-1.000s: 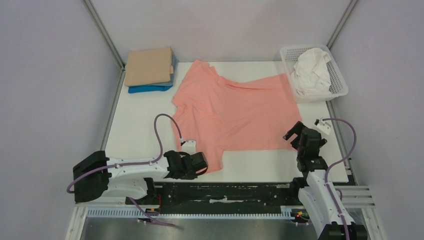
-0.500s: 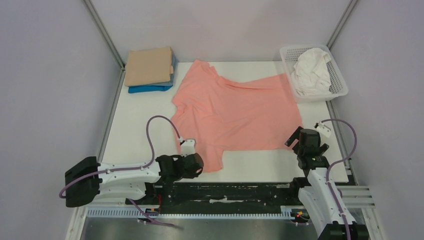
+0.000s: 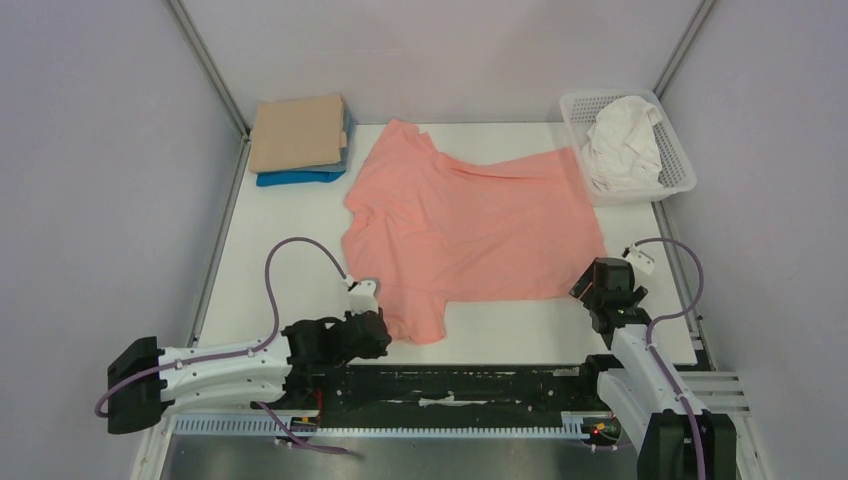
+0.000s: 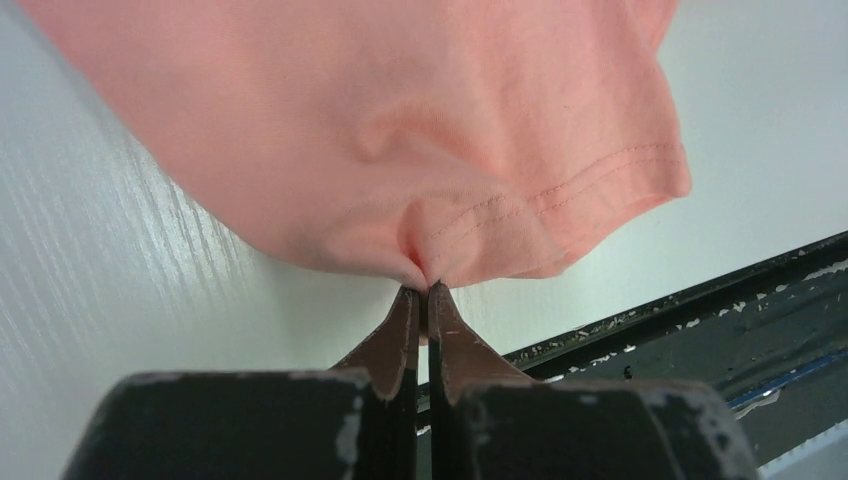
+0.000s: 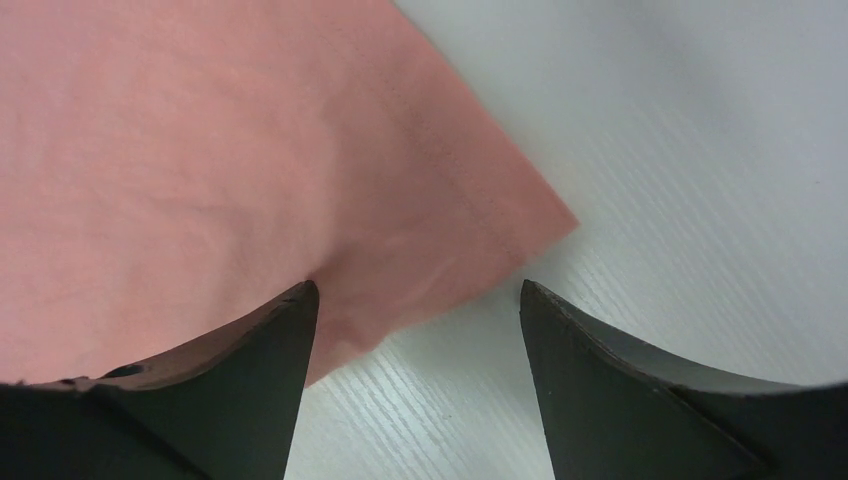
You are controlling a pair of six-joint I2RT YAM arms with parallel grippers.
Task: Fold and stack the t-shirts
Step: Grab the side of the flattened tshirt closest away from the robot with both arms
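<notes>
The salmon-pink t-shirt [image 3: 470, 225] lies spread flat on the white table. My left gripper [image 3: 378, 326] is shut on the hem of its near sleeve, pinching a small fold of cloth [image 4: 425, 268]. My right gripper [image 3: 590, 288] is open at the shirt's near right corner [image 5: 480, 220], its fingers straddling the hem edge just above the table. The tan t-shirt [image 3: 297, 132] lies folded on the folded blue t-shirt [image 3: 296, 177] at the back left. The white t-shirt [image 3: 620, 140] is crumpled in the basket.
The white lattice basket [image 3: 677, 160] stands at the back right corner. A black rail [image 3: 470, 385] runs along the table's near edge. Metal frame posts rise at the back corners.
My left arm has drawn back towards the near left, lifting the sleeve's hem a little. My right gripper has moved slightly down to the shirt's corner.
</notes>
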